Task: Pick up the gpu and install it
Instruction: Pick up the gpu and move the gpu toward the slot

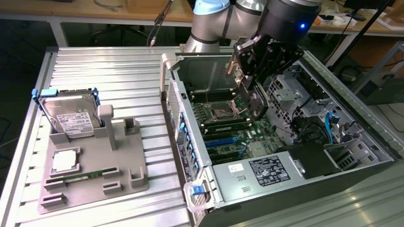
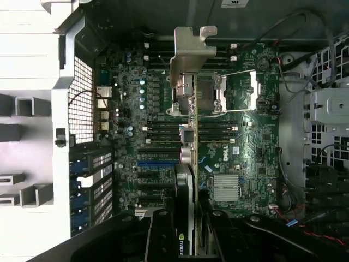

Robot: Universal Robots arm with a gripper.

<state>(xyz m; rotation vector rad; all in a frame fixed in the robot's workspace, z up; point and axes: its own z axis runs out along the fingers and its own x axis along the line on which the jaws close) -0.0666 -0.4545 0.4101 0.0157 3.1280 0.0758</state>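
Observation:
My gripper [image 1: 256, 66] hangs over the open computer case [image 1: 353, 182] and is shut on the gpu [image 1: 255, 105]. The card hangs edge-down above the motherboard [image 1: 218, 127], its round black fan facing the exterior view's left. In the wrist view the gpu [image 2: 192, 158] is seen edge-on, its silvery end bracket [image 2: 191, 46] farthest from the camera and a green logo label nearest it. My gripper [image 2: 188, 232] clamps the card between black fingers [image 2: 158, 237]. The card's edge floats over the memory slots and the blue expansion slot [image 2: 157, 162], apart from the board.
A grey parts holder [image 1: 94, 182] stands on the ribbed table at the exterior view's left, carrying a hard drive [image 1: 71, 116] with blue rails, a processor [image 1: 65, 161] and a memory stick [image 1: 82, 177]. Cables and drive bays [image 1: 315, 127] crowd the case's right side.

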